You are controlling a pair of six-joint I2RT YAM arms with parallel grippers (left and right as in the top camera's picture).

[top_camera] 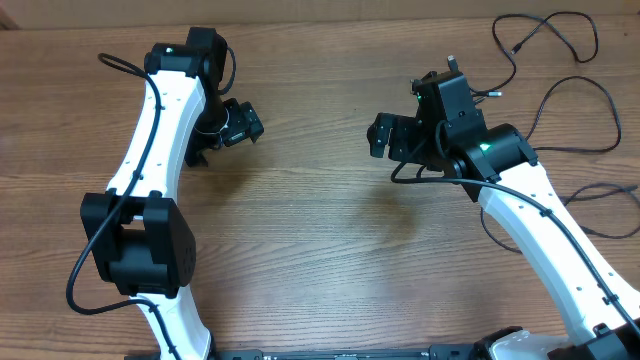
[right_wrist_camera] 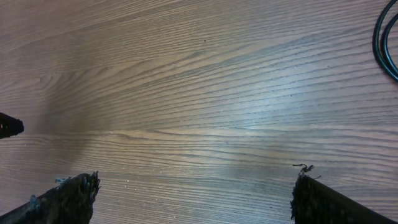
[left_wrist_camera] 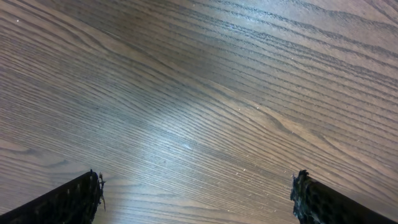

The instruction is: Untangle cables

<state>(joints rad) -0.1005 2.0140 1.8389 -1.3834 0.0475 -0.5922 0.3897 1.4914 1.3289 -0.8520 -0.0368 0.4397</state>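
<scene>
L jaws wide, empty | R jaws same | cables (top_camera: 596, 38) loose, far R

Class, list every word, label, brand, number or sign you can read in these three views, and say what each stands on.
No readable text anywhere.
The left gripper, right gripper, cables and table carry no words, labels or numbers.
The green light on the right arm is only a glow.
</scene>
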